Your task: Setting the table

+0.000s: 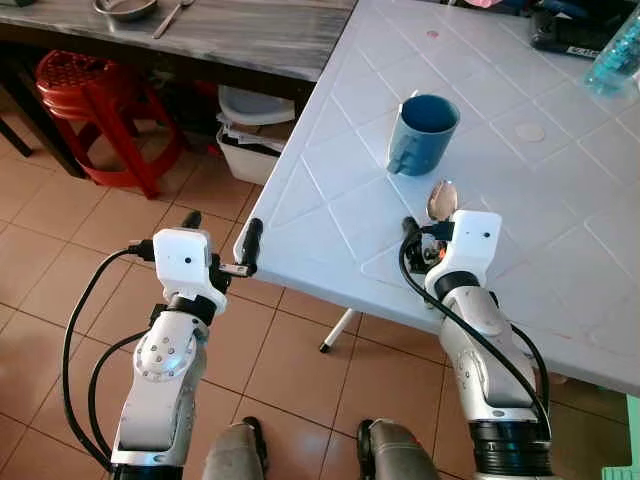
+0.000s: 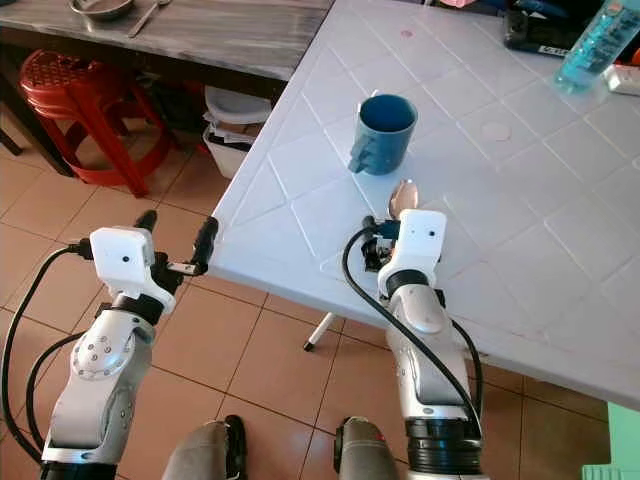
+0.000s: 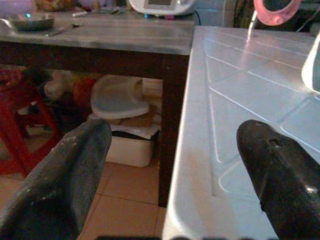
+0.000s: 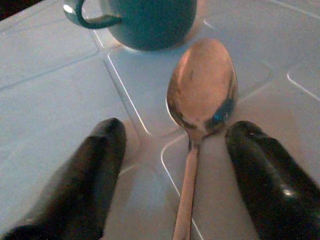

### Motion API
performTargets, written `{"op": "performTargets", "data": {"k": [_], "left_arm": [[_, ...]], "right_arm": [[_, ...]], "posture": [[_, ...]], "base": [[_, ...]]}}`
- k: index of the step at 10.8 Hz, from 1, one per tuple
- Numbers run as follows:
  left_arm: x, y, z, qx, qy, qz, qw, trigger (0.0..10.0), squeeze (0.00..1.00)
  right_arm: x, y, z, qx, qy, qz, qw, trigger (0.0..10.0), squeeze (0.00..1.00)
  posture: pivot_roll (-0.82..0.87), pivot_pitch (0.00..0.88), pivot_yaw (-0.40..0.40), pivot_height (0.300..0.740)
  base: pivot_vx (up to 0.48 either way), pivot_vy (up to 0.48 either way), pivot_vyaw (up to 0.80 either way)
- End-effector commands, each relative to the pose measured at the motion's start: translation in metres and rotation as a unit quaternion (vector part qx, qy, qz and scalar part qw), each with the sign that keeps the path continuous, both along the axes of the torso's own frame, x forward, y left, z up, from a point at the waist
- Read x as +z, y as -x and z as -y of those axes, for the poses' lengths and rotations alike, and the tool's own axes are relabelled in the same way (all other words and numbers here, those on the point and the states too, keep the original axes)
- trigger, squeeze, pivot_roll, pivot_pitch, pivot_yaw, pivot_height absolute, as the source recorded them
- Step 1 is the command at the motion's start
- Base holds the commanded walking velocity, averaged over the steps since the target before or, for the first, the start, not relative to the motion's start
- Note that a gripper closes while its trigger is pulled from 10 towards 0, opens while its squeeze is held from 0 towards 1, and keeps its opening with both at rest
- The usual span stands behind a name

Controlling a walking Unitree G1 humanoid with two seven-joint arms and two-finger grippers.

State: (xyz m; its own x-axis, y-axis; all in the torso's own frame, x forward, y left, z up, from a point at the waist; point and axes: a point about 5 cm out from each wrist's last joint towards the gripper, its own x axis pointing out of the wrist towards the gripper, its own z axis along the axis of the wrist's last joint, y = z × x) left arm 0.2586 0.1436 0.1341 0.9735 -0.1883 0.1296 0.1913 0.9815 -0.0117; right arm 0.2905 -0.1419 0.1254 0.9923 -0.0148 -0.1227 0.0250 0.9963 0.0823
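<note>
Your right gripper [image 4: 170, 175] is spread wide, fingers either side of the spoon [image 4: 200, 100], which lies flat on the counter [image 1: 560, 230] near its front edge, just short of the mug [image 1: 422, 132]. Your left gripper [image 1: 220, 235] hangs wide open at the counter's front-left corner, one finger over floor [image 1: 60, 230].

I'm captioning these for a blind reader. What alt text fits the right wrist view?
A metal spoon lies on the white table between the open black fingers of the right hand, bowl toward a blue mug just beyond.
</note>
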Motion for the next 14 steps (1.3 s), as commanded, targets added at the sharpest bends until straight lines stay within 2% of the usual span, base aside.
{"op": "performTargets", "data": {"k": [1, 2, 3, 4, 6, 7, 9, 10, 14], "left_arm": [[-0.005, 0.004, 0.003, -0.021, 0.006, -0.016, 1.0, 10.0, 0.0], [-0.003, 0.007, 0.01, -0.065, 0.024, -0.015, 0.997, 10.0, 0.0], [-0.002, 0.01, 0.018, -0.111, 0.03, -0.015, 0.993, 10.0, 0.0], [-0.002, 0.013, 0.023, -0.139, 0.032, -0.02, 0.99, 10.0, 0.0], [-0.005, 0.015, 0.026, -0.164, 0.036, -0.03, 0.985, 10.0, 0.0], [-0.006, 0.019, 0.03, -0.187, 0.041, -0.038, 0.981, 10.0, 0.0], [-0.009, 0.027, 0.037, -0.221, 0.044, -0.048, 0.973, 10.0, 0.0], [-0.01, 0.03, 0.039, -0.236, 0.04, -0.051, 0.969, 10.0, 0.0], [-0.009, 0.03, 0.041, -0.237, 0.037, -0.052, 0.969, 10.0, 0.0]], "right_arm": [[-0.023, 0.007, 0.002, -0.011, -0.007, -0.071, 0.997, 0.0, 0.0], [-0.027, 0.008, 0.005, -0.021, -0.013, -0.095, 0.995, 0.3, 0.0], [-0.028, 0.008, 0.007, -0.025, -0.01, -0.108, 0.994, 0.3, 0.0], [-0.028, 0.008, 0.009, -0.029, -0.015, -0.119, 0.992, 0.7, 0.0], [-0.029, 0.009, 0.008, -0.024, -0.019, -0.133, 0.991, 1.0, 0.0], [-0.037, 0.013, 0.01, -0.033, -0.037, -0.164, 0.985, 0.9, 0.0], [-0.043, 0.018, 0.013, -0.039, -0.043, -0.189, 0.98, 0.0, 0.0], [-0.046, 0.019, 0.015, -0.042, -0.044, -0.199, 0.978, 0.0, 0.0], [-0.064, 0.03, 0.024, -0.086, -0.094, -0.247, 0.961, 0.0, 0.0]], "posture": [[-0.02, 0.215, 0.011, 0.74], [-0.02, 0.215, 0.011, 0.74], [-0.02, 0.217, 0.009, 0.74], [-0.03, 0.217, 0.009, 0.74], [-0.03, 0.22, 0.008, 0.74], [-0.03, 0.222, 0.006, 0.74], [-0.03, 0.224, 0.003, 0.74], [-0.03, 0.226, 0.003, 0.74], [-0.03, 0.229, 0.005, 0.74]], "base": [[0.0, 0.0, 0.0], [0.0, 0.0, 0.0], [0.0, 0.0, 0.0], [0.0, 0.0, 0.0], [0.0, 0.0, 0.0], [0.0, 0.0, 0.0], [0.0, 0.0, 0.0], [0.0, 0.0, 0.0], [0.0, 0.0, 0.0]]}}
